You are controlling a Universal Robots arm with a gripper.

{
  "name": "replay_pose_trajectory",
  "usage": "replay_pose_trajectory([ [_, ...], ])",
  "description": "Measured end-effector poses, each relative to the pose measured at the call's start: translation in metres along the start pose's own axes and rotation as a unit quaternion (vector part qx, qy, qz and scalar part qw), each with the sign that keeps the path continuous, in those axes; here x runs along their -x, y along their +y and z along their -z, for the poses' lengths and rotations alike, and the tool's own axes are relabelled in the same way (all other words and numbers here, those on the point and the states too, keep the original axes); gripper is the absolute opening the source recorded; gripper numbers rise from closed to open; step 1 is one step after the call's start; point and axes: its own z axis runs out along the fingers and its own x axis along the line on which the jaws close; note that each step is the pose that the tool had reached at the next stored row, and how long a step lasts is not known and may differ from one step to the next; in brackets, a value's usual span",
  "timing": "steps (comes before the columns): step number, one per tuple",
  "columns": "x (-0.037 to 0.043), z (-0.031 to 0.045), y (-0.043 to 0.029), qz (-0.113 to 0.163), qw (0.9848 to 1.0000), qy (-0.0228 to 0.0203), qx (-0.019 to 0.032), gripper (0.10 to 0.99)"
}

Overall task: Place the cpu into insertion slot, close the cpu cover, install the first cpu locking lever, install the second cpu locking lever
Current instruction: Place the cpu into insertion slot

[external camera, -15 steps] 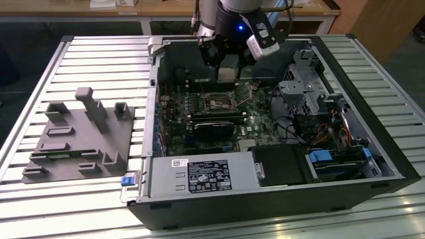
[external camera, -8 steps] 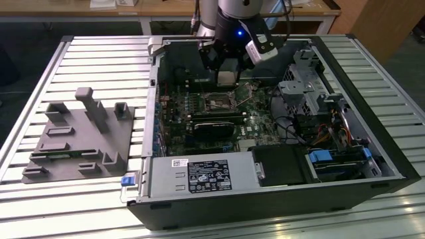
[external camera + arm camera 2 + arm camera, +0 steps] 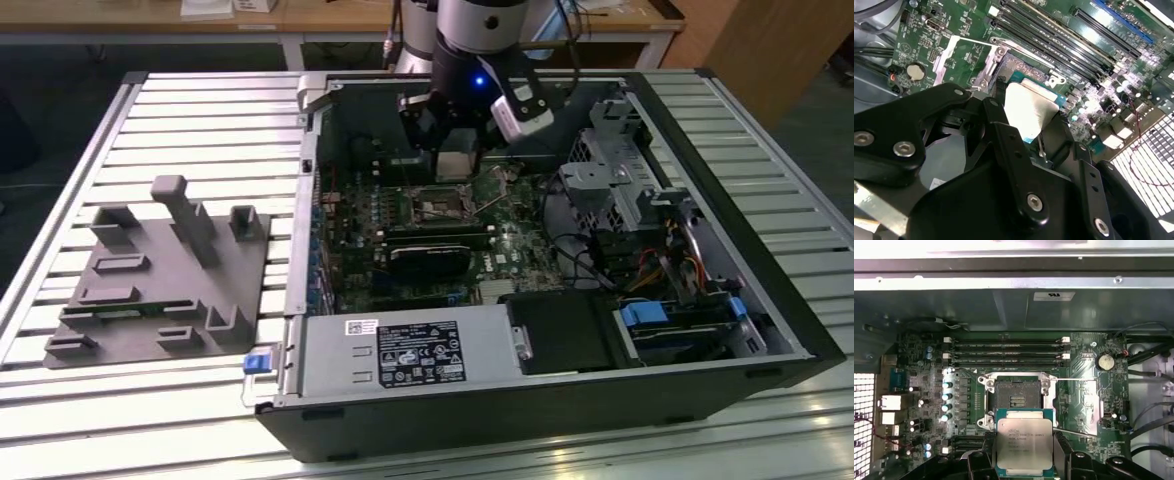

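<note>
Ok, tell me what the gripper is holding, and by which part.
The gripper holds the cpu by two opposite side edges, its metal top left bare; the cpu is not yet in the insertion slot.

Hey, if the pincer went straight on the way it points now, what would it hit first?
Most likely the insertion slot. The pincer, shut on the cpu, points down at the motherboard, with the cpu overlapping the slot's near rim. Depth is unclear, so that rim may come first.

Silvery-grey cpu [image 3: 1024,442] edged in green; black gripper [image 3: 1026,117]; insertion slot [image 3: 1016,394] dark-centred, silver-rimmed, on a green motherboard [image 3: 1111,385]. In the exterior view, a plain grey fixture block [image 3: 160,270] sits at nine o'clock of the black case [image 3: 534,410], on a ribbed silver table [image 3: 200,110].
</note>
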Motion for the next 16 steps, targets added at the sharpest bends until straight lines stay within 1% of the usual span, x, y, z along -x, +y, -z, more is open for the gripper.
replay_pose_trajectory([
  [10, 0.0000, -0.0142, 0.0001, 0.000, 1.0000, 0.0000, 0.0000, 0.537],
  [16, -0.0010, -0.0208, 0.0014, 0.000, 1.0000, 0.0000, 0.0000, 0.537],
])
